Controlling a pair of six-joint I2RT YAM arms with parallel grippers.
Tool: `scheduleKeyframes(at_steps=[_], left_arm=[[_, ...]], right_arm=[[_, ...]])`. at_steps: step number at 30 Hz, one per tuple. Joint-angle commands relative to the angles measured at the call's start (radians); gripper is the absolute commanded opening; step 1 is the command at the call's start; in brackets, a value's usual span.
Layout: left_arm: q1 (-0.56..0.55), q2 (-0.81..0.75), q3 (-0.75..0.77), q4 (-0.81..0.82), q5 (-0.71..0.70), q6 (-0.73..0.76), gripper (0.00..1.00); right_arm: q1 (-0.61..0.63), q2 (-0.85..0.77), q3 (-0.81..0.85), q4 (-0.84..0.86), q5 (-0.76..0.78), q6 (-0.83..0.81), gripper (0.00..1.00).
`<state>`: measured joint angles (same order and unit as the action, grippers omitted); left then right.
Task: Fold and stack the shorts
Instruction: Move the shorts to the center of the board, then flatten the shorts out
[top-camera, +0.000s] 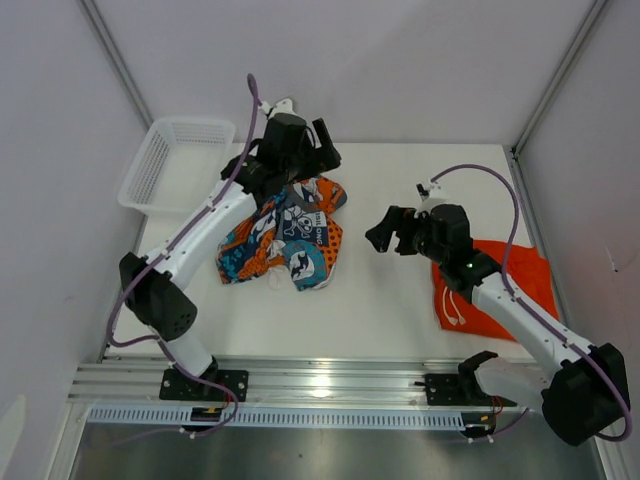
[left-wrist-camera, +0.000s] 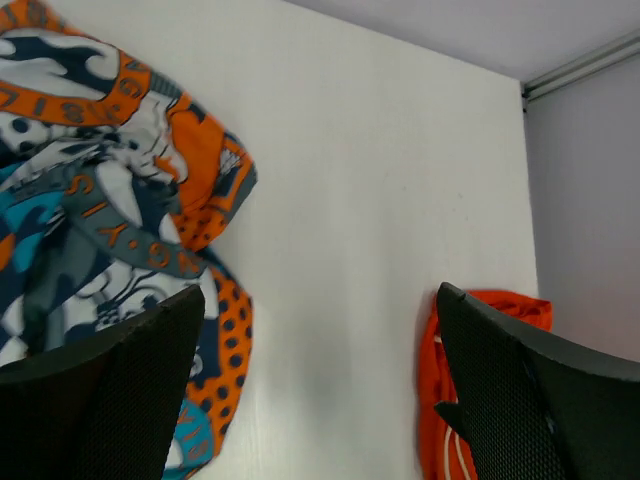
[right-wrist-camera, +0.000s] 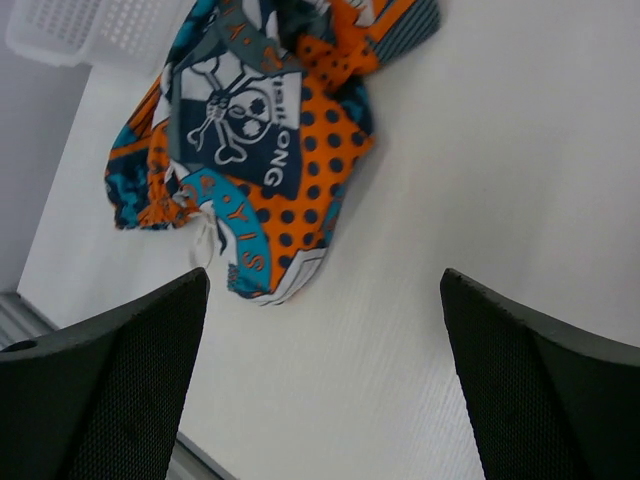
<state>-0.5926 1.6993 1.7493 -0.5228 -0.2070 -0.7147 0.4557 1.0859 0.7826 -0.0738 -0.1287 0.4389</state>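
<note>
Top external | printed shorts (top-camera: 290, 250) crumpled | orange shorts (top-camera: 530, 272) perhaps folded, apart

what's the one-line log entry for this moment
left gripper open, empty, by printed shorts | right gripper open, empty | printed shorts crumpled | orange shorts apart, right side | not stacked

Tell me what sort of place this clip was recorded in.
Probably a lab robot cell, not a home: a white table boxed in by plain panel walls, with a metal mounting rail at its near edge. The printed shorts, orange shorts and basket look like props.
</note>
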Motion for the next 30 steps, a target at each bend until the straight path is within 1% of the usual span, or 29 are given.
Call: scheduleKeyframes(at_steps=[1, 2, 3, 4, 5, 7, 9, 10, 12, 14, 15, 16, 17, 19, 20, 22, 24, 26, 27, 28, 29, 30], left_arm=[[0.063, -0.154, 0.05, -0.145, 0.02, 0.057, 0.99], [0.115, -0.197, -0.009, -0.122, 0.037, 0.051, 0.99], [0.141, -0.24, -0.077, -0.076, 0.056, 0.043, 0.99], [0.167, -0.327, -0.136, -0.057, 0.064, 0.04, 0.99], [0.207, -0.367, -0.164, -0.042, 0.066, 0.037, 0.99], [0.23, -0.473, -0.232, -0.023, 0.034, 0.041, 0.99], [0.231, -0.53, -0.255, -0.039, -0.008, 0.044, 0.99], [0.232, -0.581, -0.296, -0.042, -0.012, 0.044, 0.99], [0.232, -0.628, -0.347, -0.051, -0.022, 0.035, 0.99], [0.231, -0.693, -0.399, -0.052, -0.037, 0.026, 0.99], [0.232, -0.711, -0.43, -0.052, -0.043, 0.023, 0.99], [0.231, -0.727, -0.442, -0.052, -0.049, 0.023, 0.99], [0.231, -0.751, -0.47, -0.054, -0.051, 0.023, 0.99], [0.231, -0.767, -0.482, -0.063, -0.055, 0.026, 0.99], [0.231, -0.773, -0.487, -0.072, -0.057, 0.032, 0.99], [0.231, -0.777, -0.487, -0.085, -0.061, 0.04, 0.99], [0.232, -0.779, -0.49, -0.089, -0.065, 0.044, 0.99], [0.231, -0.776, -0.494, -0.088, -0.057, 0.046, 0.99], [0.231, -0.773, -0.502, -0.086, -0.052, 0.046, 0.99], [0.231, -0.771, -0.502, -0.085, -0.049, 0.047, 0.99], [0.231, -0.768, -0.504, -0.083, -0.046, 0.047, 0.99], [0.231, -0.764, -0.513, -0.082, -0.043, 0.047, 0.99]], right_arm=[[0.053, 0.037, 0.006, 0.063, -0.104, -0.04, 0.98], [0.098, 0.073, 0.012, 0.063, -0.092, -0.043, 0.98], [0.118, 0.097, 0.027, 0.063, -0.092, -0.046, 0.98], [0.133, 0.124, 0.035, 0.063, -0.094, -0.042, 0.97], [0.161, 0.182, 0.044, 0.063, -0.091, -0.037, 0.95], [0.185, 0.239, 0.06, 0.117, -0.112, -0.025, 0.91], [0.241, 0.313, 0.078, 0.143, -0.117, -0.031, 0.86], [0.26, 0.363, 0.089, 0.15, -0.111, -0.038, 0.83], [0.32, 0.416, 0.136, 0.154, -0.092, -0.049, 0.81], [0.342, 0.472, 0.171, 0.149, -0.08, -0.039, 0.74], [0.35, 0.526, 0.188, 0.161, -0.094, -0.029, 0.72], [0.35, 0.551, 0.208, 0.176, -0.136, -0.005, 0.65], [0.351, 0.569, 0.216, 0.193, -0.149, 0.009, 0.62], [0.368, 0.617, 0.246, 0.223, -0.137, 0.026, 0.62], [0.376, 0.634, 0.265, 0.201, -0.121, 0.026, 0.66], [0.391, 0.703, 0.328, 0.174, -0.091, 0.017, 0.7], [0.397, 0.768, 0.355, 0.149, -0.075, 0.014, 0.69], [0.397, 0.807, 0.388, 0.111, -0.057, 0.012, 0.63], [0.397, 0.824, 0.398, 0.092, -0.048, 0.011, 0.57], [0.393, 0.847, 0.405, 0.08, -0.031, 0.008, 0.43], [0.385, 0.85, 0.405, 0.022, -0.023, -0.003, 0.35], [0.373, 0.85, 0.397, 0.008, -0.008, -0.009, 0.2]])
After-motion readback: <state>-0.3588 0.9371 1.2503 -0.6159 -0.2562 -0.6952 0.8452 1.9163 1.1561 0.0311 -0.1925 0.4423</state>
